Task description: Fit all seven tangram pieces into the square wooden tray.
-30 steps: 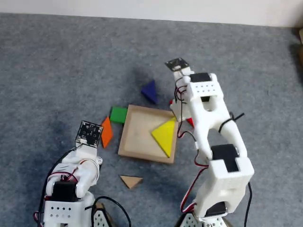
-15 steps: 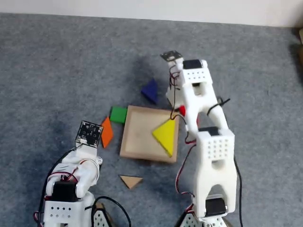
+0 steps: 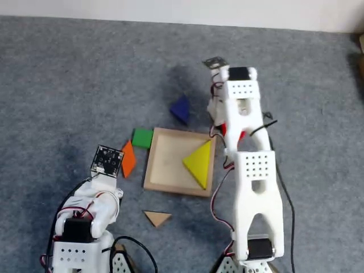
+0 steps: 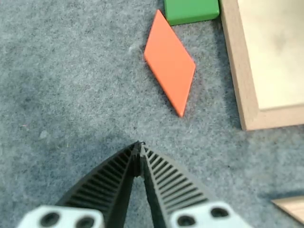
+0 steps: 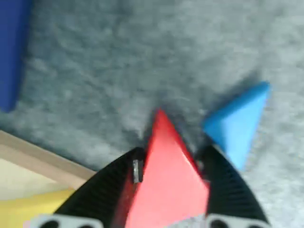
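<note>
From here it reads to me as a small robotics lab or hobby workbench. The desk [image 3: 68,68] is covered in grey, carpet-like felt and ends at a plain pale wall [image 3: 170,8]. The left arm [image 3: 85,227] and the right arm [image 3: 256,187] are white, printed-looking builds, with loose wires [image 3: 219,207] and a bare circuit board [image 3: 107,160] exposed.

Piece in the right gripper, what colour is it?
The piece is red, clearest in the right wrist view.

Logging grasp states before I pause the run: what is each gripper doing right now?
Left gripper: closed, empty.
Right gripper: closed on the red tangram piece.
</note>
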`<action>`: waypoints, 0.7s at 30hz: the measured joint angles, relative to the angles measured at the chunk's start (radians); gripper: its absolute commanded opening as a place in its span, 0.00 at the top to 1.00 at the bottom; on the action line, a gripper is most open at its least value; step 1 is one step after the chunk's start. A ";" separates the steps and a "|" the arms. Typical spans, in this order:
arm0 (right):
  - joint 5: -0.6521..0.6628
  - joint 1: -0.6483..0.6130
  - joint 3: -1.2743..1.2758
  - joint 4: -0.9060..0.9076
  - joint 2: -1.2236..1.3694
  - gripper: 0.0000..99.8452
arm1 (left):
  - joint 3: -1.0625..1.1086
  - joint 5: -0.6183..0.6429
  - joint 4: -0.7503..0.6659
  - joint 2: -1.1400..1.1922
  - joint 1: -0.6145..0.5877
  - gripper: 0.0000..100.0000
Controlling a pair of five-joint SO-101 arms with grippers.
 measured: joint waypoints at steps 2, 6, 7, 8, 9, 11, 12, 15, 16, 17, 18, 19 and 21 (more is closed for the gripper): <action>0.015 0.020 -0.011 0.002 0.003 0.96 | 0.000 0.000 0.000 0.000 0.000 0.99; 0.021 0.068 -0.009 0.005 0.003 1.00 | 0.000 0.000 0.000 0.000 0.000 0.99; 0.023 0.078 -0.002 0.005 0.003 1.00 | 0.000 0.000 0.000 0.000 0.000 0.99; 0.026 0.086 0.003 0.008 0.000 1.00 | 0.000 0.000 0.000 0.000 0.000 0.99; 0.026 0.091 0.014 0.008 -0.011 1.00 | 0.000 0.000 0.000 0.000 0.000 0.99; 0.026 0.092 0.064 0.008 -0.051 1.00 | 0.000 0.000 0.000 0.000 0.000 0.99; 0.026 0.092 0.101 0.009 -0.080 1.00 | 0.000 0.000 0.000 0.000 0.000 0.99; 0.026 0.089 0.261 0.015 -0.215 0.99 | 0.000 0.000 0.000 0.000 0.000 0.99; 0.026 0.084 0.327 0.015 -0.269 0.97 | 0.000 0.000 0.000 0.000 0.000 0.99; 0.026 0.080 0.393 0.015 -0.325 0.93 | 0.000 0.000 0.000 0.000 0.000 0.99; 0.028 0.072 0.459 0.015 -0.382 0.88 | 0.000 0.000 0.000 0.000 0.000 0.99; 0.028 0.064 0.519 0.015 -0.434 0.83 | 0.000 0.000 0.000 0.000 0.000 0.99; -0.008 0.057 0.634 0.015 -0.540 0.75 | 0.000 0.000 0.000 0.000 0.000 0.99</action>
